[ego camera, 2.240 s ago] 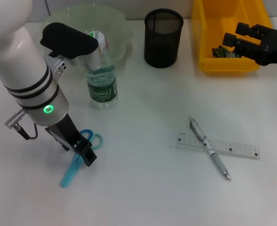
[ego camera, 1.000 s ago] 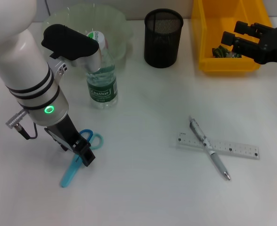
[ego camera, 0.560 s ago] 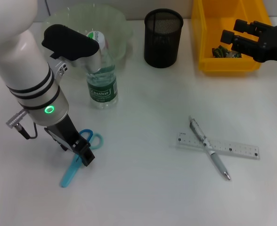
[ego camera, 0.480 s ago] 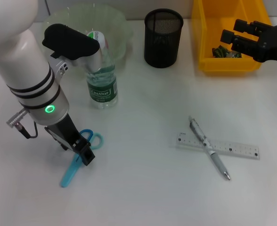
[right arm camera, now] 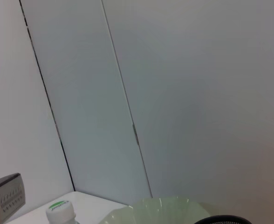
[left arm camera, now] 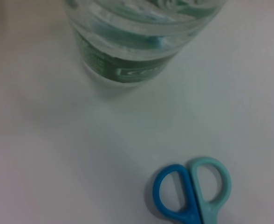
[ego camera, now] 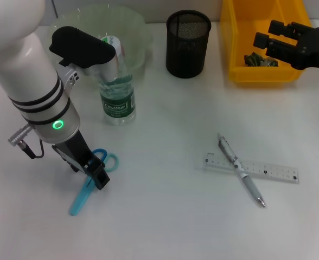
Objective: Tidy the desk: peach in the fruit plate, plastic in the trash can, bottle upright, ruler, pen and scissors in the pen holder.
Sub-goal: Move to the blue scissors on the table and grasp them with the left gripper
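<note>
1. Left gripper (ego camera: pixel 99 180), open, sits low over the scissors (ego camera: pixel 89 183) on the table (ego camera: pixel 165 216).
2. Right gripper (ego camera: pixel 265 37), fingers spread and empty, hangs over the yellow trash can (ego camera: pixel 233 54).
3. Bottle (ego camera: pixel 116 89) stands upright.

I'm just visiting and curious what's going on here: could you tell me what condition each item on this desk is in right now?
Bottle: upright, capped.
Scissors: flat on the desk, closed, left end effector down at them.
Pen: lying across the ruler.
Ruler: flat on the desk, under the pen.
Pen holder: upright; nothing seen inside.
Fruit plate: behind the bottle, contents hidden.
Trash can: holds crumpled scraps.
Right end effector: open, over the trash can.
</note>
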`<state>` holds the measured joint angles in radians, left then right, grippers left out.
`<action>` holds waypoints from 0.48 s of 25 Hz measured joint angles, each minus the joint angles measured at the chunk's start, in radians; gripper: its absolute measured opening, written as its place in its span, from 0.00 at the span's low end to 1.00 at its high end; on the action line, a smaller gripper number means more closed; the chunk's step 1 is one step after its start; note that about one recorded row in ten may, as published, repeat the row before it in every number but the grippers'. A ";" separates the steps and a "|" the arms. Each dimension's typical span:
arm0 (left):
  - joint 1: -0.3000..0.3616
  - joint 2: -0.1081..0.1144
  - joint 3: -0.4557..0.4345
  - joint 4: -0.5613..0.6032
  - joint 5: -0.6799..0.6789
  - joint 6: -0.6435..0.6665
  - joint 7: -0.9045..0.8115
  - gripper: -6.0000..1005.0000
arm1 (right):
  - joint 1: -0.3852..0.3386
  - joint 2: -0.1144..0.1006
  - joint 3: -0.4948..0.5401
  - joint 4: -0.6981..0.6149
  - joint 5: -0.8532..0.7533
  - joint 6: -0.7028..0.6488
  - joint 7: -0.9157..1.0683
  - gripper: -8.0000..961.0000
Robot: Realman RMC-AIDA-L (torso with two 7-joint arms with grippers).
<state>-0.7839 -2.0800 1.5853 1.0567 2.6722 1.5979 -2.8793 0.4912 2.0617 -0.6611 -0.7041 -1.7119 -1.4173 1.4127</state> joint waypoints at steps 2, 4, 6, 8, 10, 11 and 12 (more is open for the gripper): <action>0.000 0.000 0.001 0.000 0.000 0.000 0.000 0.68 | 0.001 0.000 0.000 0.000 0.000 0.000 0.000 0.65; 0.000 0.000 0.001 -0.002 0.000 0.000 0.000 0.68 | 0.002 0.000 0.000 0.000 0.000 0.000 0.000 0.65; 0.000 0.000 0.001 -0.006 0.000 0.000 0.000 0.67 | 0.003 0.000 0.000 0.000 0.000 0.000 0.000 0.65; -0.002 0.000 0.001 -0.012 0.000 0.000 0.000 0.67 | 0.004 0.000 0.000 0.001 0.000 0.000 0.000 0.65; -0.005 0.000 0.001 -0.019 0.000 0.000 0.000 0.66 | 0.005 0.000 0.000 0.001 0.000 0.001 0.000 0.65; -0.006 0.000 0.001 -0.021 0.000 0.000 0.000 0.66 | 0.006 0.000 0.000 0.002 0.000 0.002 0.000 0.65; -0.008 0.000 0.001 -0.023 0.000 0.000 0.000 0.66 | 0.006 0.000 0.000 0.002 0.000 0.003 0.000 0.65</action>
<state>-0.7914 -2.0800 1.5861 1.0334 2.6721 1.5984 -2.8790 0.4973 2.0616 -0.6611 -0.7019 -1.7119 -1.4147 1.4128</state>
